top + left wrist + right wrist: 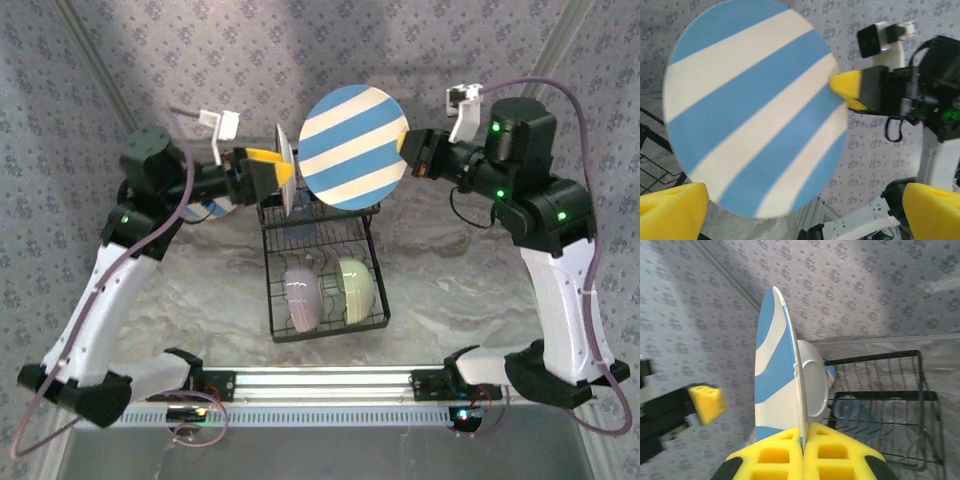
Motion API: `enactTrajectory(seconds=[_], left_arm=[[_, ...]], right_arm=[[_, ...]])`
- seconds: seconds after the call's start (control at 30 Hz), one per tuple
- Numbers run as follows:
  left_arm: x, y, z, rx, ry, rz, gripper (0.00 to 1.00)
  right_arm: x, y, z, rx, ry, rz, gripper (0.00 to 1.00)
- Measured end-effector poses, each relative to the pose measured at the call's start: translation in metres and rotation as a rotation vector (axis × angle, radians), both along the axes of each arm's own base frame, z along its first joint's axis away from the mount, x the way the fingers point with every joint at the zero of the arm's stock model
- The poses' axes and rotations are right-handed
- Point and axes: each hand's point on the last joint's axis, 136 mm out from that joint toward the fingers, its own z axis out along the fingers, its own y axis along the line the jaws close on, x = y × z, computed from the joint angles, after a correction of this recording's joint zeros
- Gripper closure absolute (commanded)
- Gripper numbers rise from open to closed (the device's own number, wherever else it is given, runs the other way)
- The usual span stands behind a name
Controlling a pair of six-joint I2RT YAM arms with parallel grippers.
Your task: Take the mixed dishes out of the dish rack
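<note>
My right gripper is shut on the rim of a blue-and-white striped plate, holding it upright above the far end of the black wire dish rack. My left gripper stands open at the plate's left edge, and its yellow pads are not touching the plate. A white plate stands in the rack behind the striped one. A lavender bowl and a pale yellow-green bowl sit in the near section. A translucent blue cup lies in the basket part.
The rack stands mid-table on a marbled surface, with patterned walls behind. Something blue and white peeks out behind my left arm. Both arm bases sit on the rail at the near edge.
</note>
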Motion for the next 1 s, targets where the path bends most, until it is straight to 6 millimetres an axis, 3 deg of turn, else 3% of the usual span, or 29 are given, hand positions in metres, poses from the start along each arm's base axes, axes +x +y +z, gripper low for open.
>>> enactTrajectory(seconds=[0.13,0.37,0.67,0.97,1.0], left_arm=[[0.019,-0.014,-0.004,0.026,0.044,0.002,0.04],[0.038,-0.027,-0.011,0.041,0.095,0.007,0.21],[0.043,-0.029,-0.013,0.032,0.142,0.013,0.56],[0.043,-0.029,-0.009,0.005,0.186,0.011,1.00],[0.043,-0.028,-0.008,-0.001,0.199,0.014,1.00]], right_arm=[[-0.010,-0.008,0.010,0.092,0.003,0.029,1.00],[-0.017,-0.007,0.013,0.178,0.026,0.092,1.00],[-0.009,-0.003,0.004,0.227,0.071,0.127,1.00],[-0.002,-0.003,-0.003,0.240,0.084,0.127,1.00],[0.000,-0.004,-0.003,0.238,0.080,0.127,1.00]])
